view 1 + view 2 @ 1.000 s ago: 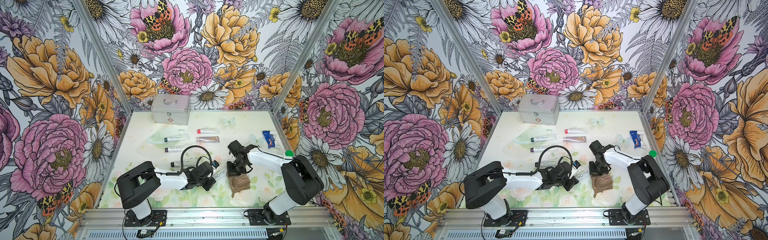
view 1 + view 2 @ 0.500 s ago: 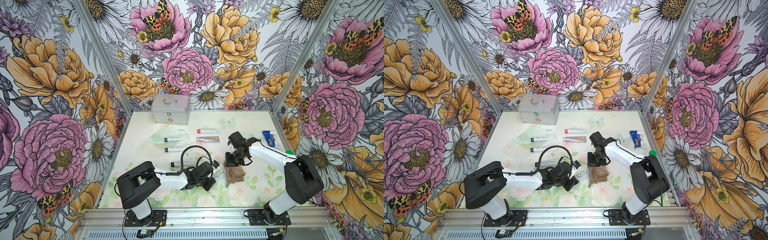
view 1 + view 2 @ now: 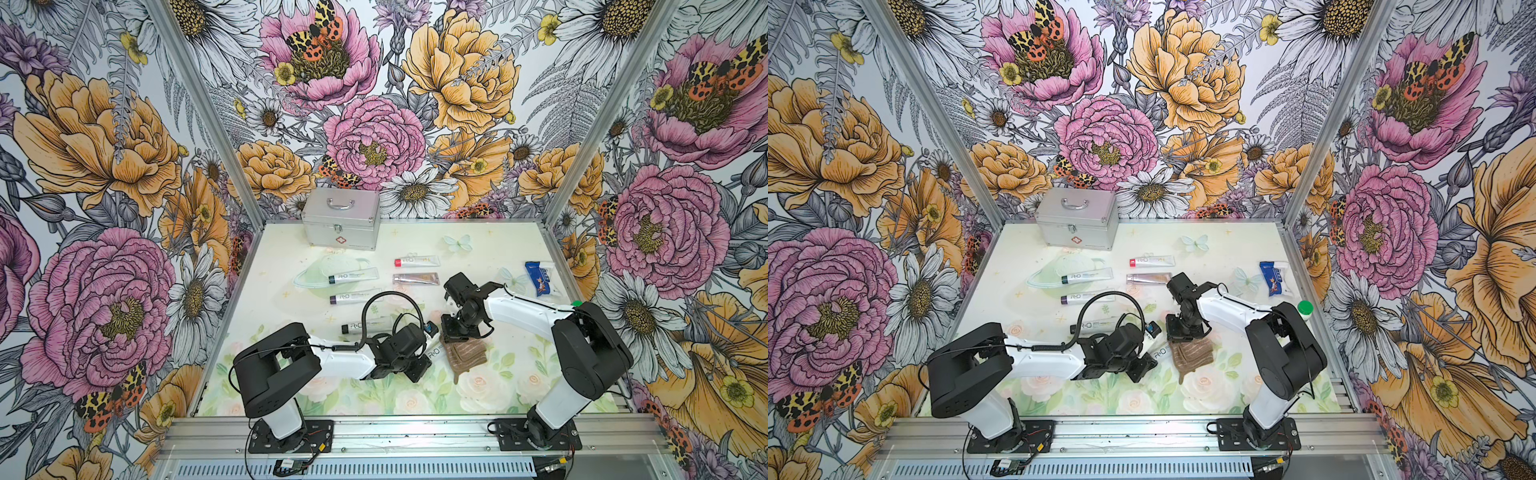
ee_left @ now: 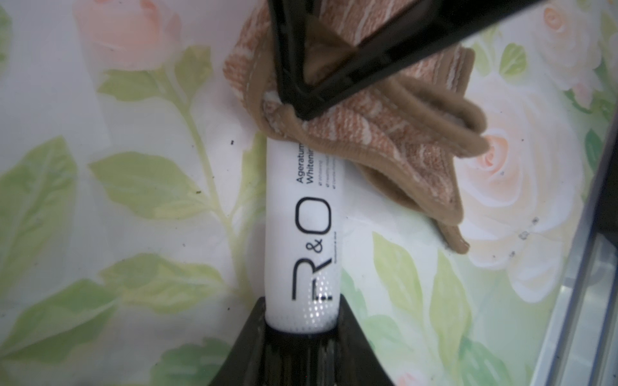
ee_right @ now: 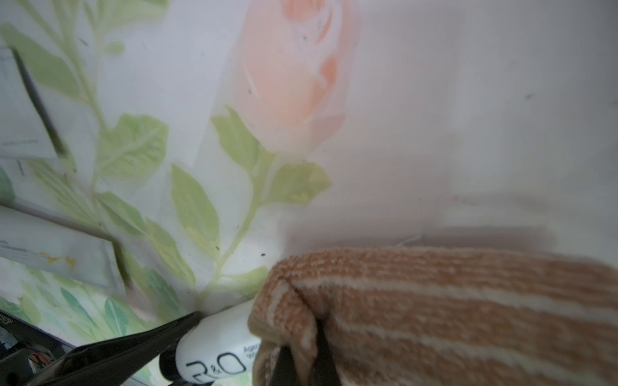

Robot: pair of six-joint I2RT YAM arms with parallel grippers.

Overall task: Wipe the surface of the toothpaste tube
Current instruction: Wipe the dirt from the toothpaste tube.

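Up front on the table (image 3: 511, 374), left gripper (image 4: 302, 317) clamped on toothpaste tube (image 4: 301, 217), right gripper (image 5: 302, 364) clamped on cloth (image 4: 401, 150): you should draw cloth lengthwise, pressing lightly.

Three walls (image 3: 95, 174) stand around the worktop (image 3: 511, 232). They are covered in big drawn flowers (image 3: 374, 141), pink, orange and white, with spotted butterflies (image 3: 320, 37). Shiny metal posts (image 3: 208, 116) run up the back corners. The worktop is pale, with soft pink roses (image 3: 480, 386) and green leaves. A metal rail (image 3: 415, 432) lies along its front.
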